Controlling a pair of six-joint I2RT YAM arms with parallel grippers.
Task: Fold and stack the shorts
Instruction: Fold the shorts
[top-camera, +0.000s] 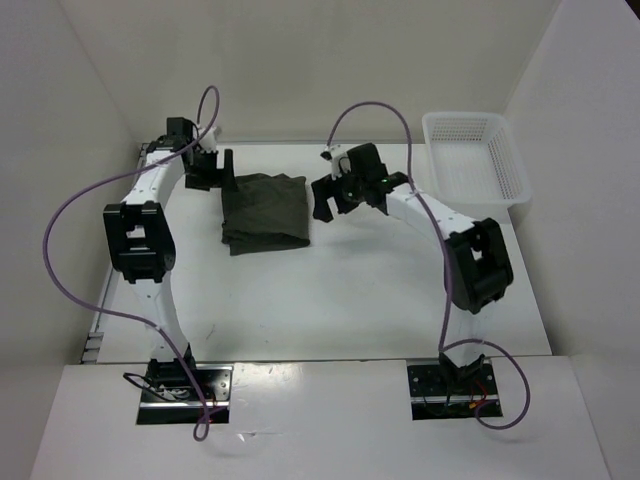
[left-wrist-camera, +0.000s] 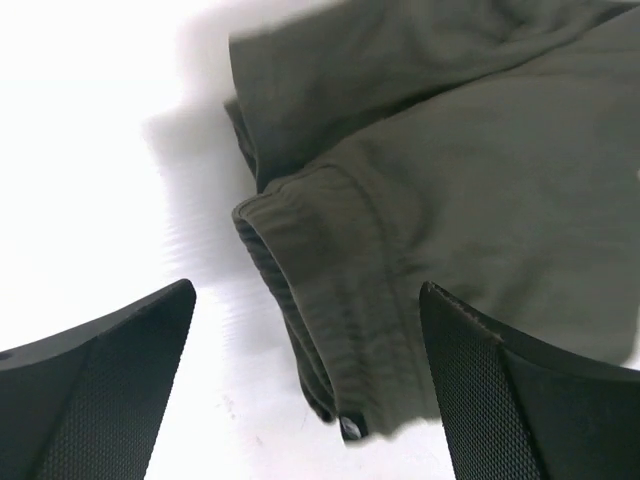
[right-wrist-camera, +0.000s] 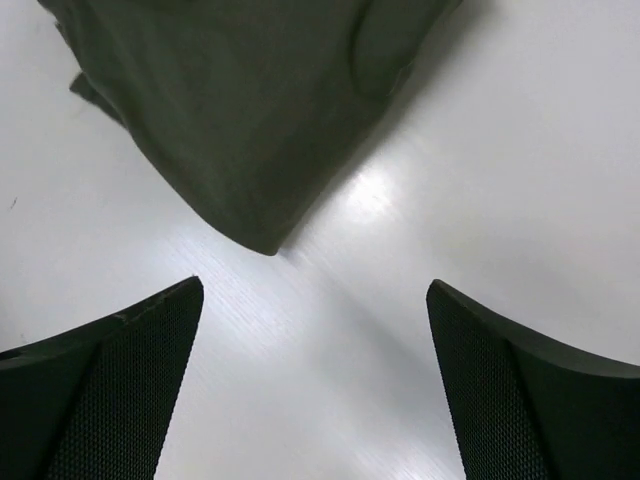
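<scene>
White table (top-camera: 350, 290), shorts (top-camera: 265, 212) folded flat on it, so my left gripper (top-camera: 214, 170) and right gripper (top-camera: 324, 198) hang wide, empty, flanking them

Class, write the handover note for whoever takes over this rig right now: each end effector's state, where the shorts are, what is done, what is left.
Left end effector: open, holding nothing, over the left edge of the shorts, by the waistband.
Right end effector: open, empty, just right of the shorts, over bare table.
Shorts: lying on the far middle of the table, between the two arms.
Done: folded into a compact rectangle of several layers.
Left: probably only tidying and stacking; no other pair is in view. The basket at far right looks empty.
</scene>
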